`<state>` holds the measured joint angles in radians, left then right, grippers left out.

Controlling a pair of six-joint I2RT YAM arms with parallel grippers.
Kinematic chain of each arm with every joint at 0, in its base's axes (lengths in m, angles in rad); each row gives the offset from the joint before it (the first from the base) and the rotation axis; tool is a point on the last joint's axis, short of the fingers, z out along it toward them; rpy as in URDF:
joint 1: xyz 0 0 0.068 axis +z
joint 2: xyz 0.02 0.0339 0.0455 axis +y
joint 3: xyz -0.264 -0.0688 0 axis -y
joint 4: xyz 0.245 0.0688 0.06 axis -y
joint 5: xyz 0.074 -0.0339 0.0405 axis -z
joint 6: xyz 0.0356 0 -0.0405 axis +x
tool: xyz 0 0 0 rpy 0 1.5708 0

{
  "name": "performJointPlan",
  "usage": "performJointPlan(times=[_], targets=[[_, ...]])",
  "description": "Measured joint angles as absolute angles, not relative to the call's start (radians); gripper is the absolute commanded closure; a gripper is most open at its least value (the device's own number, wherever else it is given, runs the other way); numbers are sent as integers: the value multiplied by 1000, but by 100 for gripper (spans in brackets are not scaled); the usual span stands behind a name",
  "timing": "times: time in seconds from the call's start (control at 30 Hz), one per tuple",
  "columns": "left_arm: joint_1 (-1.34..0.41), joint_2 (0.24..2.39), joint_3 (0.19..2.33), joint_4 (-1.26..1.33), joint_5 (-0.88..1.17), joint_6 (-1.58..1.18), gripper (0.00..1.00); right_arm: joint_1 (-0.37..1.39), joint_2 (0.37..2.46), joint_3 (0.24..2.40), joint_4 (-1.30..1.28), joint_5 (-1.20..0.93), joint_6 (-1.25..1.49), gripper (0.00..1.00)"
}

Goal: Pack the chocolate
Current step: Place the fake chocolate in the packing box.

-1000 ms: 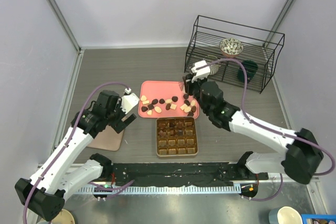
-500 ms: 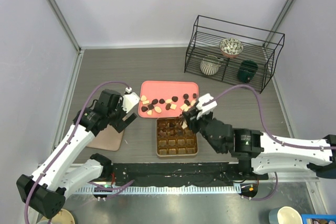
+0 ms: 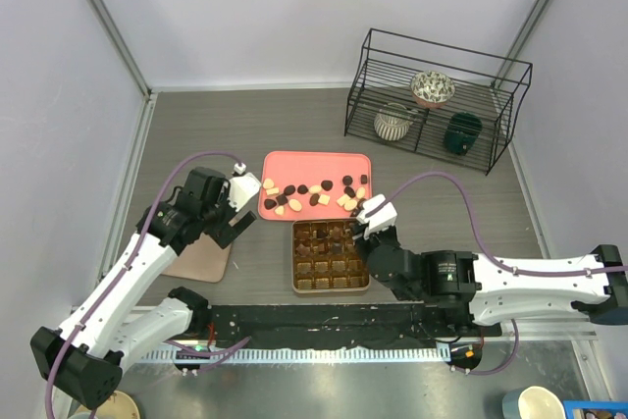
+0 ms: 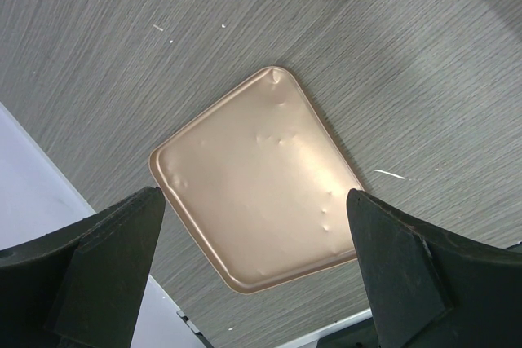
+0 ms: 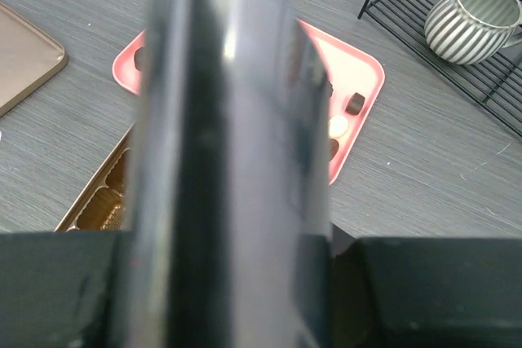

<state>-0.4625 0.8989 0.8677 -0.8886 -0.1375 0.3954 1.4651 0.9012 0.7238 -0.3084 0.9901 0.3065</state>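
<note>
Chocolate (image 3: 314, 199): loose pieces lay scattered across the near half of the pink tray (image 3: 314, 166), at 12 o'clock from the gridded box (image 3: 331, 272). A few dark shapes in the box's far row looked like seated pieces, but they were too small to confirm.
Step in hand: placing, as judged. The right tool (image 3: 357, 227) hung well above the box's 1 o'clock corner, apparently bringing a piece to a cell.
Right tool state: closed on something; whether it was a piece could not be told. The overhead view was too small, and a dark blur blocked the wrist view, so neither view showed whether a piece was held.
Left tool (image 4: 253, 226): released, with jaws spread wide. It hovered above the gold lid (image 4: 257, 177) at 9 o'clock from the box and touched nothing.
Next move: if a piece was held, it called for centring over an empty cell and letting go low, so the piece would not bounce out. After that, a return to the tray at 12 o'clock for another piece.
Count, chocolate: about seventeen on the tray in dark, mid-brown and cream; the exact number was unsure.
Count, containers: one tray, one box of sixteen cells set four by four, one lid.
Count, bystanders: one wire rack (image 3: 488, 95) at 2 o'clock on the worktop (image 3: 226, 125). It held three things: a patterned bowl (image 3: 433, 86), a striped cup (image 3: 392, 123) and a dark green cup (image 3: 463, 131).
</note>
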Motion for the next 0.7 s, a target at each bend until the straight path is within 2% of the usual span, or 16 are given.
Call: performJointPlan(times=[0.2, 0.43, 0.53, 0.7], targets=[[-463, 898, 868, -889, -138, 395, 0, 1465, 908, 709, -256, 1003, 304, 68], [-463, 897, 868, -892, -137, 396, 0, 1465, 929, 683, -221, 1013, 306, 52], [-463, 891, 868, -894, -138, 396, 0, 1464, 930, 675, -208, 1023, 307, 52], [-463, 883, 868, -895, -137, 396, 0, 1457, 930, 674, -177, 1028, 291, 57]])
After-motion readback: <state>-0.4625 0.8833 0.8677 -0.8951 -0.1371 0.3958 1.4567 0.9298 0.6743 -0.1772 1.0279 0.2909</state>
